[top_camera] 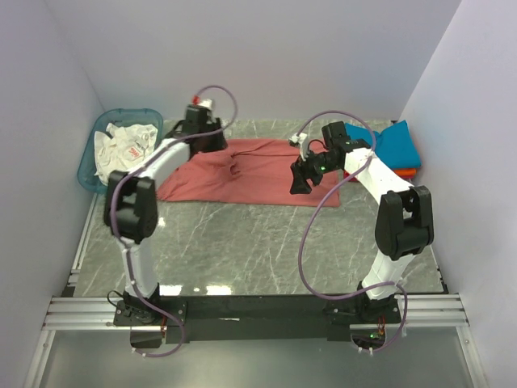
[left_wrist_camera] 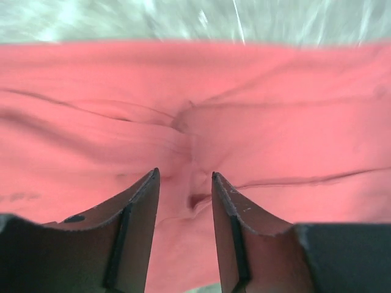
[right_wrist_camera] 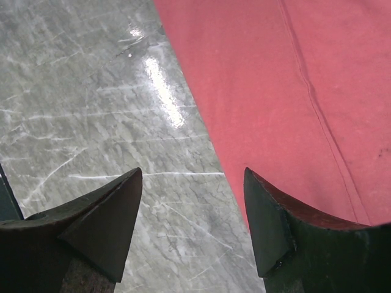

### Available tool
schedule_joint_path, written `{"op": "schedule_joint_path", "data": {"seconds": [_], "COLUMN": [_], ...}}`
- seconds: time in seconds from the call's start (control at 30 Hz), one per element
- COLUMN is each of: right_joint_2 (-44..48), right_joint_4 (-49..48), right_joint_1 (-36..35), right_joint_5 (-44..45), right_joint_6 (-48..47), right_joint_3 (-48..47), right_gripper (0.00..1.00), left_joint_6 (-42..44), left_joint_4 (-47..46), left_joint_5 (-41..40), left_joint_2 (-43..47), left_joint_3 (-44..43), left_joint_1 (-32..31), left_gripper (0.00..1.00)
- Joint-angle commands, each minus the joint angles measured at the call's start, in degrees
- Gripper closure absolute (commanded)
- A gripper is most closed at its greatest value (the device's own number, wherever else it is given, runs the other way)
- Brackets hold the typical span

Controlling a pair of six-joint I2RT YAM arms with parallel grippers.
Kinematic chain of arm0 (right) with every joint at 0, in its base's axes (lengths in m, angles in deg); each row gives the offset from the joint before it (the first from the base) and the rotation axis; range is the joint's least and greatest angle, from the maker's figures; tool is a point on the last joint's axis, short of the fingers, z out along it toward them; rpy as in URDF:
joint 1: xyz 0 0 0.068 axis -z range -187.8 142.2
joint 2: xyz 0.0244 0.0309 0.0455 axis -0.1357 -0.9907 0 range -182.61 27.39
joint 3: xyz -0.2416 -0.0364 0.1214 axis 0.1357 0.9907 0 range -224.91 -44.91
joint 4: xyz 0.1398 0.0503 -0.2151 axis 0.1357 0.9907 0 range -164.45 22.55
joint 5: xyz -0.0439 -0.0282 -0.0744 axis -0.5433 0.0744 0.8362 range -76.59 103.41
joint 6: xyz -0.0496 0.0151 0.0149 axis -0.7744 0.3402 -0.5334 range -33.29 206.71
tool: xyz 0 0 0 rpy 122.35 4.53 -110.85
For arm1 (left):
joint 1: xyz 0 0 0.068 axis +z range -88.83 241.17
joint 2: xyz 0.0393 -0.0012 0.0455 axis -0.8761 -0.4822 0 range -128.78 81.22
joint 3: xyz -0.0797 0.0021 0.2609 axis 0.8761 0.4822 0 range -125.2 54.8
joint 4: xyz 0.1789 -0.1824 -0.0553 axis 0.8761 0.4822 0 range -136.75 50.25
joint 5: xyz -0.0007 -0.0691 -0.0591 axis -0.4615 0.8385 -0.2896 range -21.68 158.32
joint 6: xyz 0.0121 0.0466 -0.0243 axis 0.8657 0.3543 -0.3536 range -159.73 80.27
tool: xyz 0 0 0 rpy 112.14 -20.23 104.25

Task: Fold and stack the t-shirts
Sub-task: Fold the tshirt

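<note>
Left gripper [left_wrist_camera: 184,177] fills the bottom of its wrist view: jaws parted, nothing pinched between them, hanging just above the red shirt [left_wrist_camera: 275,110]. Cloth under the gap is puckered into a short ridge, with creases running off both ways.

Right gripper [right_wrist_camera: 192,174]: jaws wide, empty. It straddles the shirt's hem, one finger over red cloth, the other over bare table [right_wrist_camera: 91,91].

Shirt sits flat on the table, just right of the basket [top_camera: 93,141]. My left gripper is over the shirt's puckered middle, in the half nearer the basket; my right is over the end farthest from it.

Blue shirt [top_camera: 396,141] lies on the orange one [top_camera: 408,172], well right of the basket, just beyond the red shirt's end.

Risks, as I judge them:
- The pucker. Folding over it would lock the wrinkle in.
- Right jaws closing at the hem could take only the top layer or skid onto marble, so that end would trail.
- Uneven lift between arms would skew the shirt.
- Left arm works close to the basket; a wide swing could nudge it.

Orientation: the shirt's long axis runs from the basket side toward the stack, parallel to the table's far edge. Collar and label not visible, so I cannot tell which way the neck points.
</note>
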Motion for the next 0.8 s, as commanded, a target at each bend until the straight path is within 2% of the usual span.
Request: {"op": "schedule_joint_path", "data": {"seconds": [0.0,0.03,0.17,0.2,0.23,0.3,0.33,0.37,0.43,0.47,0.5,0.57,0.77], "right_joint_2": [3.89,4.94,8.45,9.42,12.13,16.17,20.72,22.77,25.50,25.25,24.64,22.62,21.47], "right_joint_4": [-0.52,-1.04,-2.81,-3.42,-4.03,-10.07,-13.41,-19.18,-21.79,-17.27,-13.65,-9.41,-15.81], "right_joint_1": [0.43,0.43,0.43,0.51,0.43,0.25,0.25,0.25,-0.88,-1.42,-2.03,-2.56,-2.39], "right_joint_5": [0.48,1.10,4.35,4.35,4.18,3.04,2.60,1.99,3.73,4.43,5.05,7.33,20.93], "right_joint_6": [-0.92,-1.01,-2.85,-4.60,-5.83,-9.97,-11.28,-14.52,-17.34,-23.02,-26.55,-32.89,-36.34], "right_joint_3": [1.06,1.49,3.60,4.30,6.49,11.14,14.30,20.68,25.56,25.32,24.53,24.08,30.67], "right_gripper": [0.26,0.26,0.25,0.16,0.15,0.14,0.13,0.13,0.12,0.13,0.19,0.24,0.27], "left_joint_6": [-5.16,-4.99,-4.02,-3.58,-3.49,-6.02,-7.78,-8.84,-11.30,-13.40,-14.29,-15.96,-23.17], "left_joint_4": [-10.14,-12.09,-16.85,-17.55,-19.04,-19.23,-18.10,-17.83,-14.50,-13.61,-12.91,-10.37,-5.96], "left_joint_5": [4.89,4.19,-2.92,-2.94,-5.11,-10.72,-12.50,-11.82,-5.77,-4.36,-3.56,-1.10,-2.93], "left_joint_2": [8.01,12.82,25.41,28.22,33.47,38.68,43.58,46.06,52.55,54.59,56.62,61.46,69.55], "left_joint_3": [8.40,13.91,24.93,27.13,30.89,34.60,37.58,39.09,43.47,45.07,46.82,51.57,60.72], "left_joint_1": [4.48,4.66,4.75,4.75,4.84,5.45,6.15,8.94,12.82,15.97,17.22,19.32,20.39], "left_gripper": [0.54,0.53,0.45,0.42,0.39,0.11,0.01,0.01,0.01,0.01,0.00,0.00,0.02]}}
